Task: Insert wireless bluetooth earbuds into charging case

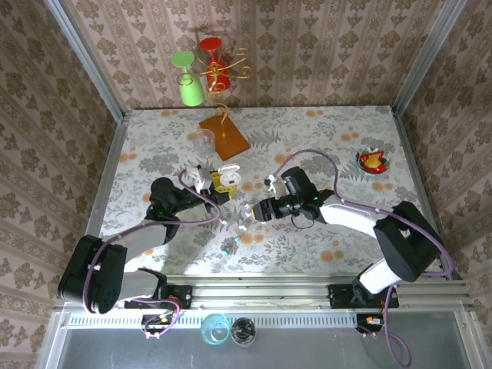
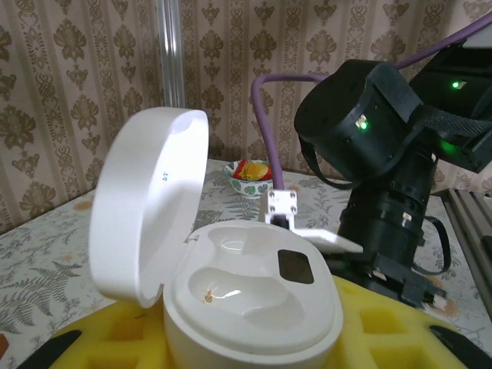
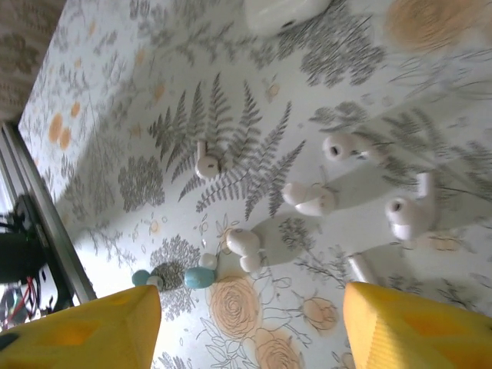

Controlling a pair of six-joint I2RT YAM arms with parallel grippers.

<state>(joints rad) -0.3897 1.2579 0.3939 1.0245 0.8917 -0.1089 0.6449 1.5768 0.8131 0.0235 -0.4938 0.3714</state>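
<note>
The white charging case (image 2: 254, 304) stands with its lid (image 2: 146, 223) hinged up and both of its wells bare. My left gripper (image 2: 254, 342) is shut on its base, yellow pads (image 2: 92, 342) pressed on either side. In the top view that case (image 1: 228, 175) sits mid-table in the left gripper (image 1: 221, 183). Several white earbuds lie loose on the flowered cloth, among them one (image 3: 244, 247) just ahead of my right gripper (image 3: 250, 334), plus others (image 3: 307, 198) (image 3: 207, 163) (image 3: 407, 211). The right gripper (image 1: 247, 214) hovers over them, open, with nothing between its yellow fingertips (image 3: 84, 330).
Two small blue earbuds (image 3: 198, 277) lie beside the nearest white one. A white-and-green bowl (image 1: 373, 161) is at the back right, a brown block (image 1: 224, 137) and clear cup (image 1: 202, 141) at the back. The right arm (image 2: 384, 154) looms close behind the open case.
</note>
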